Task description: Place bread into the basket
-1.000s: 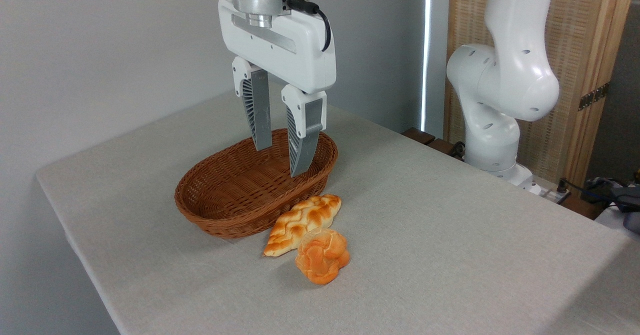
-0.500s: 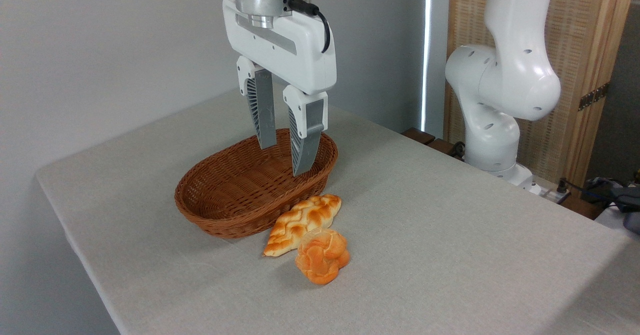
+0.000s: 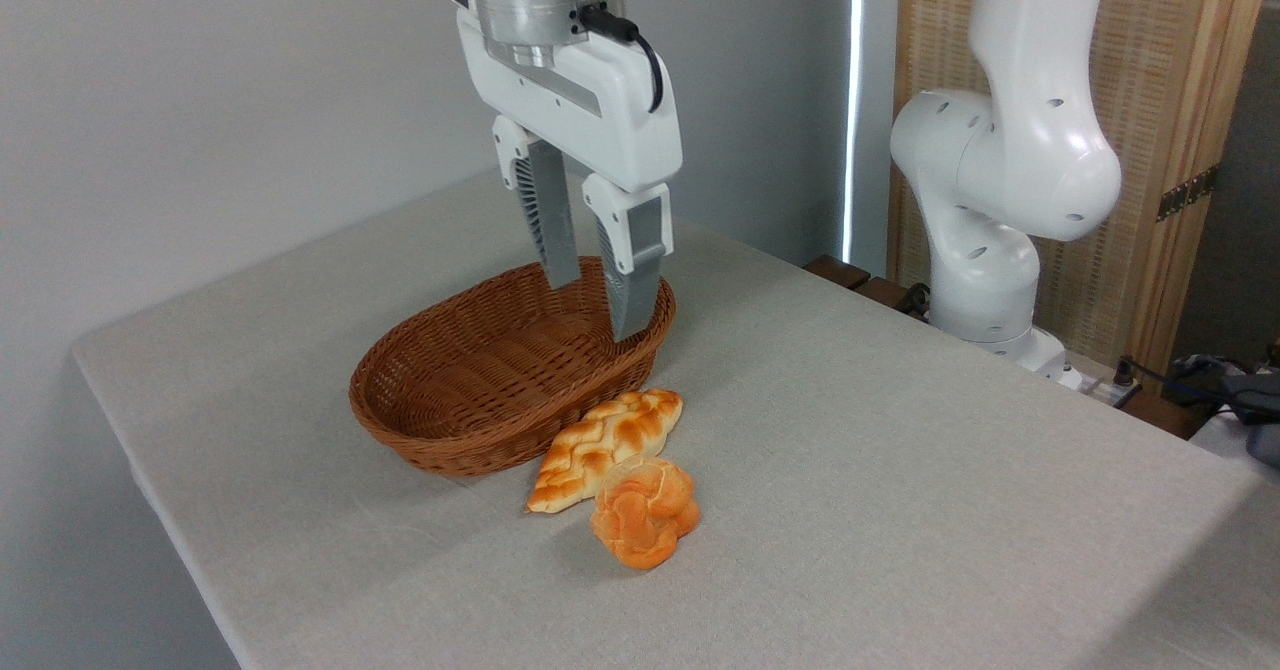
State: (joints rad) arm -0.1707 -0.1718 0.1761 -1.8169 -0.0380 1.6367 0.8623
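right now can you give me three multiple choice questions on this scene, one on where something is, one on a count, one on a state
1. Where is the small round orange knotted bun?
A. inside the basket
B. on the table, in front of the long braided golden loaf and against it
C. between the gripper's fingers

2. How many pieces of bread are in view?
A. one
B. two
C. four

3. What state is the white two-finger gripper in?
A. open and empty
B. shut on the bun
C. shut on the loaf

Answers:
1. B, the bun sits on the grey cloth-covered table, touching the front of the loaf's middle.
2. B, only the bun and the loaf show, both outside the oval reddish-brown wicker basket.
3. A, its grey fingers stand apart above the basket's far end with nothing between them.
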